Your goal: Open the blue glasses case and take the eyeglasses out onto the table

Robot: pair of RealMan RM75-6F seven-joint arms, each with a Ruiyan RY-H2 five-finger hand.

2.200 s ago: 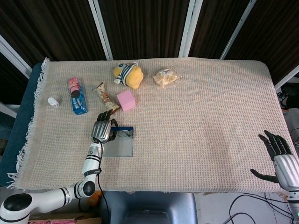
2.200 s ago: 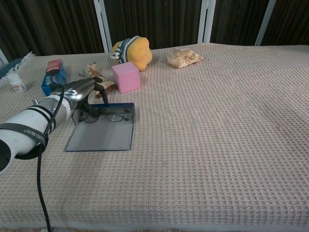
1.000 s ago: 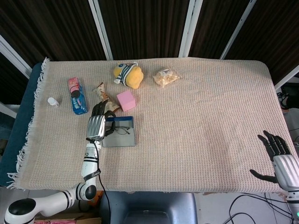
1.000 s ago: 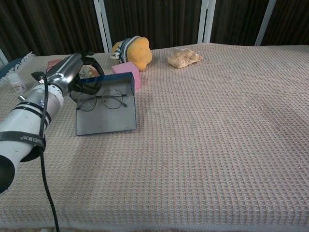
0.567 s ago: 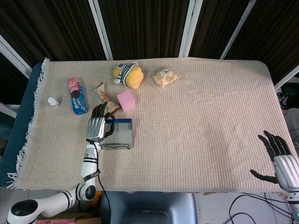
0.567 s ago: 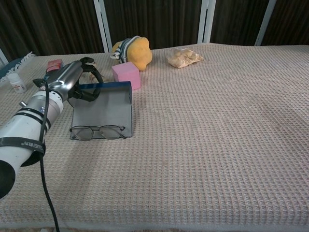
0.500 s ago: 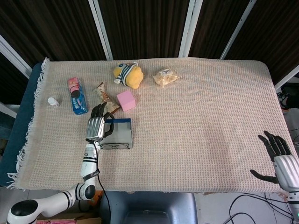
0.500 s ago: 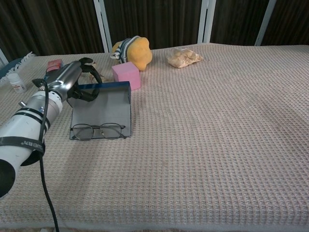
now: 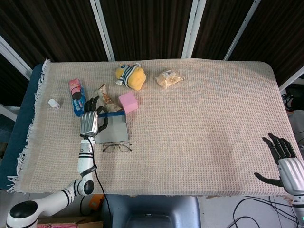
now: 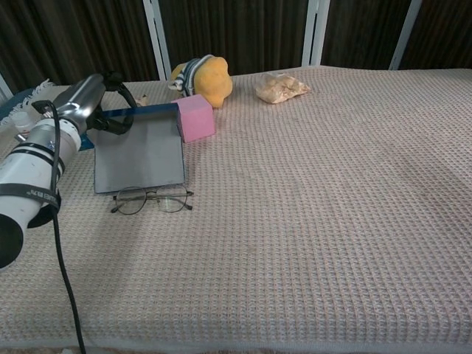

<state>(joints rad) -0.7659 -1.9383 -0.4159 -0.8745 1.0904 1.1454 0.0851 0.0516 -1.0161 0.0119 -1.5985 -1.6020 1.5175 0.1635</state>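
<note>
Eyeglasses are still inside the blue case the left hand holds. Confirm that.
Not so. The eyeglasses lie on the table cloth just in front of the blue case, outside it, as the chest view shows. The left hand does hold the case.

This is looking like a robot test lab rather than a home: a table (image 9: 199,118) is wearing a fringed beige woven cloth, dark slatted panels with white frames (image 9: 102,28) are standing at the far side, and loose cables (image 9: 247,209) are trailing below the near edge.
</note>
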